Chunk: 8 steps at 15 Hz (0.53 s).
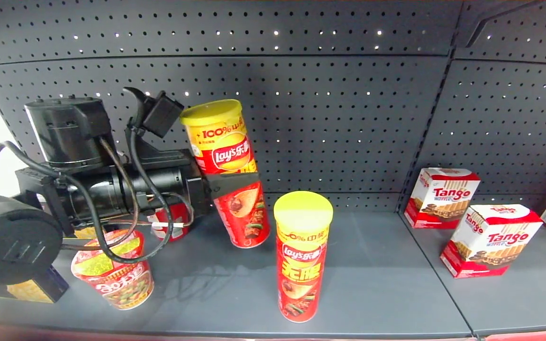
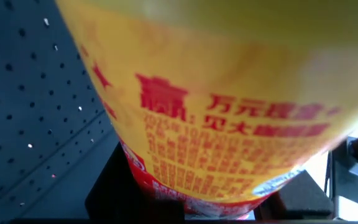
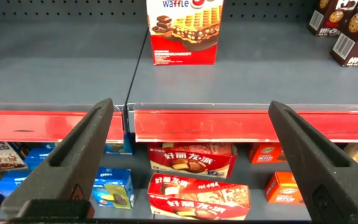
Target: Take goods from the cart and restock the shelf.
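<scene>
The left pincer (image 1: 228,182) is closed around the middle of a chip can (image 1: 225,151), which is tilted over the back of the shelf (image 1: 372,284). A second chip can (image 1: 301,265) stands upright in front, near it. Two noodle cups sit under the arm. At the right stand two boxes, the rear wafer box (image 1: 441,196) and the front wafer box (image 1: 491,239). The right pincer (image 3: 190,106) is wide open and holds nothing.

2 wafer boxes (image 1: 491,239) right; noodle cups (image 1: 121,284) left.

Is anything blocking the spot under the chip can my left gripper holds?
Nothing visible does. The shelf below the chip can is bare; the second can stands apart nearer the front edge, the noodle cups off to its left.
</scene>
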Motion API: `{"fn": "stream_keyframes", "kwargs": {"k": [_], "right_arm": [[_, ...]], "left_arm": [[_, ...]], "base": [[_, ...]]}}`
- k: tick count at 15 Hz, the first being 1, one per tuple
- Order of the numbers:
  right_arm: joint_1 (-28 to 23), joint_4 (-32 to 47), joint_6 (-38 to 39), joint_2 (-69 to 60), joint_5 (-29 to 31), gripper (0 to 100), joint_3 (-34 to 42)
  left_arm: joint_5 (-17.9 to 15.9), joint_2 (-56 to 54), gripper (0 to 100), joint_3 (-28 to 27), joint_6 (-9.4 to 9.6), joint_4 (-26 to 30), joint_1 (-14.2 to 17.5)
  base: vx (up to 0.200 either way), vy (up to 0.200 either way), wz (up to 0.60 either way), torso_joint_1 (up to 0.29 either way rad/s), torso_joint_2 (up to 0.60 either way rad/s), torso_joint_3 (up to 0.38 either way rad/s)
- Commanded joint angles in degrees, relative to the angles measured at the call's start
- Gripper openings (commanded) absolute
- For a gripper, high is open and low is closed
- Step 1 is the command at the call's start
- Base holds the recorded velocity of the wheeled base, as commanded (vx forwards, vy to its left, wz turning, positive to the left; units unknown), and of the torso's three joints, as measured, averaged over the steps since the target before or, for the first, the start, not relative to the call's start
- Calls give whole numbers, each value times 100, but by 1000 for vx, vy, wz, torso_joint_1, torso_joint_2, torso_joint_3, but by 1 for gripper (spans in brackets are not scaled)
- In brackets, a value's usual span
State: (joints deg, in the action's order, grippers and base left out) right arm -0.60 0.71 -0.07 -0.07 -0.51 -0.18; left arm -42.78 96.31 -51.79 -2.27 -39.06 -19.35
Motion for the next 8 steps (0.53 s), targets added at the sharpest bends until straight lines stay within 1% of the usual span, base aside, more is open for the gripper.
{"fn": "stream_keyframes", "kwargs": {"k": [1, 3, 5, 8], "right_arm": [[-2, 0, -1, 7, -2, 100, 1], [-2, 0, -1, 7, -2, 100, 1], [-2, 0, -1, 7, -2, 100, 1], [-2, 0, -1, 7, -2, 100, 1]], "left_arm": [[-47, 494, 0, -350, -2, 12, 10], [-29, 767, 0, -622, -11, 21, 10], [-11, 987, 0, -895, 7, 258, -25], [208, 1365, 0, -1299, 16, 390, -60]], "base": [[0, 0, 0, 0, 0, 0], [0, 0, 0, 0, 0, 0], [0, 0, 0, 0, 0, 0], [0, 0, 0, 0, 0, 0]]}}
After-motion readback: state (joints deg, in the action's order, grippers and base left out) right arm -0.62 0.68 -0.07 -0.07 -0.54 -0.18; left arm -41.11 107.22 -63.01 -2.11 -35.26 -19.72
